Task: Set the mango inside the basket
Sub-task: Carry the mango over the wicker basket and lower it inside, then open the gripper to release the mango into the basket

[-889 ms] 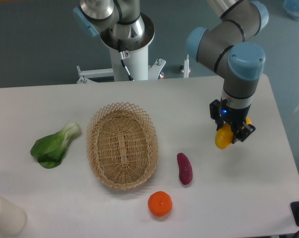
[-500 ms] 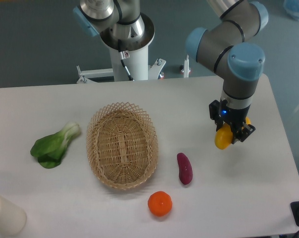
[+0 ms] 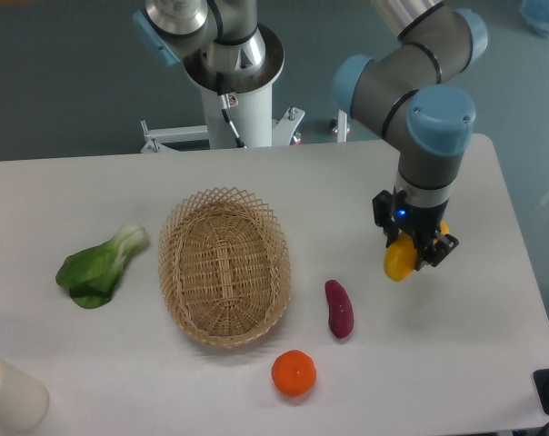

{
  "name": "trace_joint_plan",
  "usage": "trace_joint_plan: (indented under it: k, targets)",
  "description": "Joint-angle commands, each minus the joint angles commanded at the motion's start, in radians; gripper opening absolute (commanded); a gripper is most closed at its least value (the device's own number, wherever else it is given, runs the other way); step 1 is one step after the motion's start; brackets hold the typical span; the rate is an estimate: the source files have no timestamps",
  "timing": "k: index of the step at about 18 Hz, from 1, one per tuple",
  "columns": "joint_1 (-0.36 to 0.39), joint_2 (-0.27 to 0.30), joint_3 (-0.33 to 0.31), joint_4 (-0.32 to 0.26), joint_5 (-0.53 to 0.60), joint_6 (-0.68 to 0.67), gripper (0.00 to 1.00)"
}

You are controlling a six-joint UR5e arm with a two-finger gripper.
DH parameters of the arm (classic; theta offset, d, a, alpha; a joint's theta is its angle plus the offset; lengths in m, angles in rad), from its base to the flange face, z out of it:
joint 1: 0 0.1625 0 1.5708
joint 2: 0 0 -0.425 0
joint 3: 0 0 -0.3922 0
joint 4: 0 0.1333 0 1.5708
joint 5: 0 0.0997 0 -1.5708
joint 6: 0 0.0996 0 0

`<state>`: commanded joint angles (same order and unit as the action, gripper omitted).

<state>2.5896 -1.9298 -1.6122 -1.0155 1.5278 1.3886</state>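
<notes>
Camera view from the fixed mount, front edge of the table [image 3: 456,363] first: an orange [image 3: 294,373] sits nearest us, a dark purple vegetable [image 3: 338,308] just beyond it to the right, and a pale cylinder [image 3: 11,395] pokes in at the lower left corner. Farther back on the left lies a leafy green [image 3: 100,267].

At mid-table we find the two things that matter. The basket [image 3: 224,265], oval and open-topped with nothing in it, has its long axis running front to back. Well apart from it, on the right side of the picture, the hand [image 3: 409,254] is clamped on the mango [image 3: 399,260], whose yellow lower end shows below the fingers. It appears to hang clear of the table, though from this angle we cannot be sure of the gap. Most of the fruit is hidden by the hand, so we cannot tell how its long axis lies.

We judge the coming move a plain sideways carry: the basket lies directly toward the left of the picture from the hand, at about the same depth, and the purple vegetable sits nearer us than that line, so the carry should pass behind it.

Behind all this stands the arm's white base [image 3: 236,82].
</notes>
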Motion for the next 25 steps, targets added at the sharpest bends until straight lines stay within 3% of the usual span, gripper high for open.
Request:
trace_joint_plan:
  k: [7,11,17,19,21,24,25]
  targets:
    - [-0.196,0.0,-0.029,0.005,0.009,-0.206,0.34]
    - [-0.299,0.008,-0.093,0.015,0.008,-0.25,0.35]
    - [-0.37,0.011,-0.162,0.02,0.014,-0.27,0.36]
    - [-0.374,0.003,-0.181,0.076,0.029,-0.27,0.42]
    - [-0.378,0.0,-0.179,0.092,0.031,-0.27,0.55]
    - [-0.379,0.003,-0.184,0.084,0.031,-0.275,1.0]
    - [-0.379,0.008,-0.187,0.084,0.031,-0.275,1.0]
